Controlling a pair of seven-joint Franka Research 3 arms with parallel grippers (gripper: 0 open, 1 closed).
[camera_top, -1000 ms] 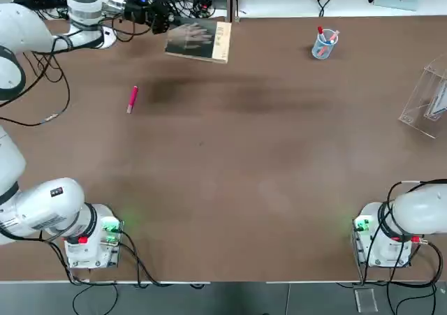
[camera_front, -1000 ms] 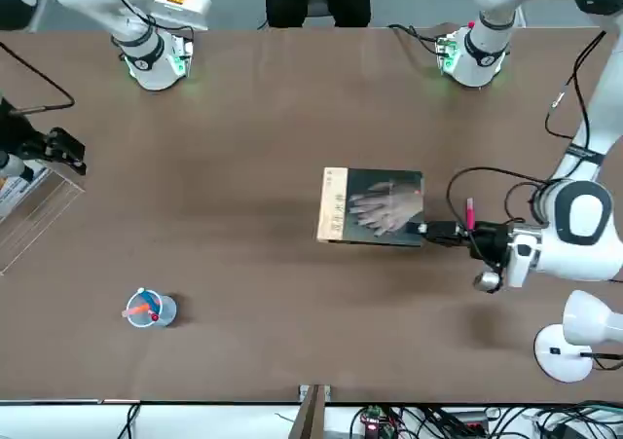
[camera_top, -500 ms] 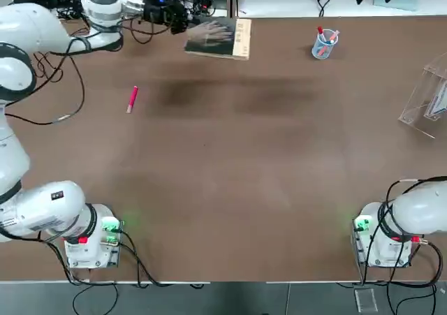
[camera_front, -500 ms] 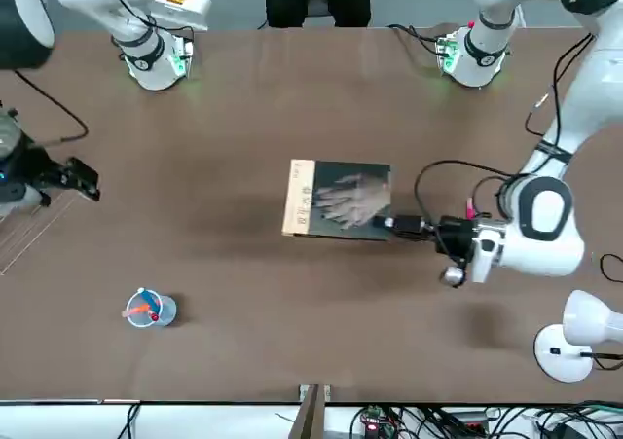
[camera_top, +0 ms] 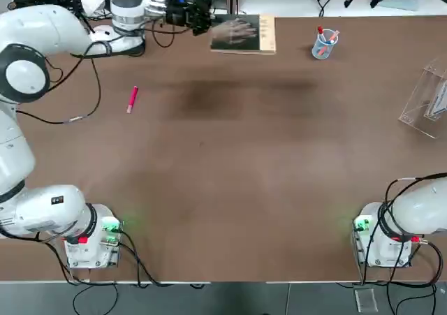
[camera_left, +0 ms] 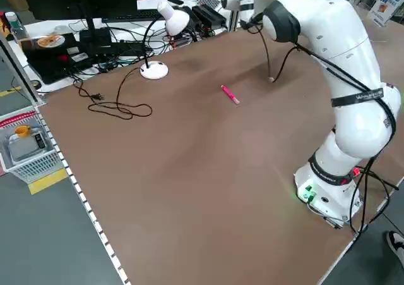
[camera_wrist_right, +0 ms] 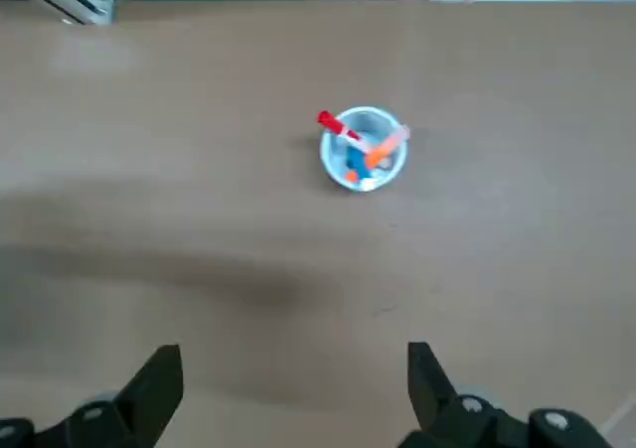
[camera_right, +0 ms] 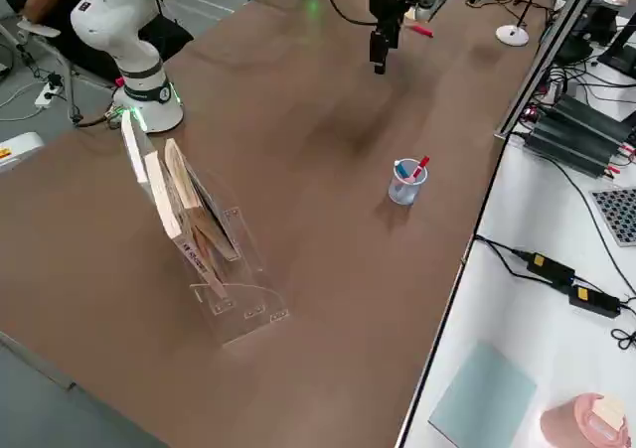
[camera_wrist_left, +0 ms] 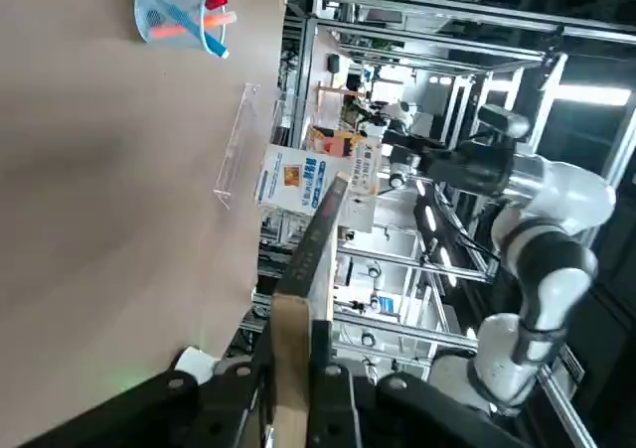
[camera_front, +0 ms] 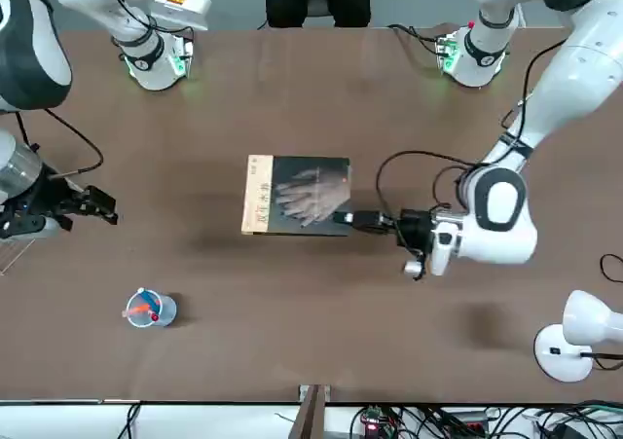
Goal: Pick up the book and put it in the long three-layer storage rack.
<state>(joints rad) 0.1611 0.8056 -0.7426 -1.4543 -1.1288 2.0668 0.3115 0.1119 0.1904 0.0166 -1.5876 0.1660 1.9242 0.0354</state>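
- The left gripper (camera_front: 343,218) is clamped on the book (camera_front: 304,196), gripping it at the dark end of its cover, opposite the tan strip with characters on it.
- The book is held up off the table (camera_top: 230,182), on the far side from the arms' bases; it is outside the rack. Its cover shows a pale hand on dark grey.
- The right gripper (camera_wrist_right: 295,354) has its fingers wide apart with nothing between them; it is raised on the robot's right, and its wrist view looks down on the table and cup.
- The clear acrylic storage rack (camera_right: 253,307) stands on the table at the robot's right. Several books (camera_right: 184,210) lean in it, upright but tilted, pale page edges showing; the near lower part of the rack holds none. Which tier each book sits in, I cannot tell.
- The small pale-blue cup (camera_wrist_right: 336,160) stands on the table, holding markers (camera_wrist_right: 373,157): red, blue and orange ones, their ends poking above the rim.
- A pink marker (camera_top: 133,99) lies loose on the table, on the robot's left.
- Beyond the table edge, a white plastic basket (camera_left: 39,169) holds a grey box (camera_left: 26,146) and an orange item (camera_left: 23,131).
- A pink container (camera_right: 564,430) sits on the white desk, something pale at its top.
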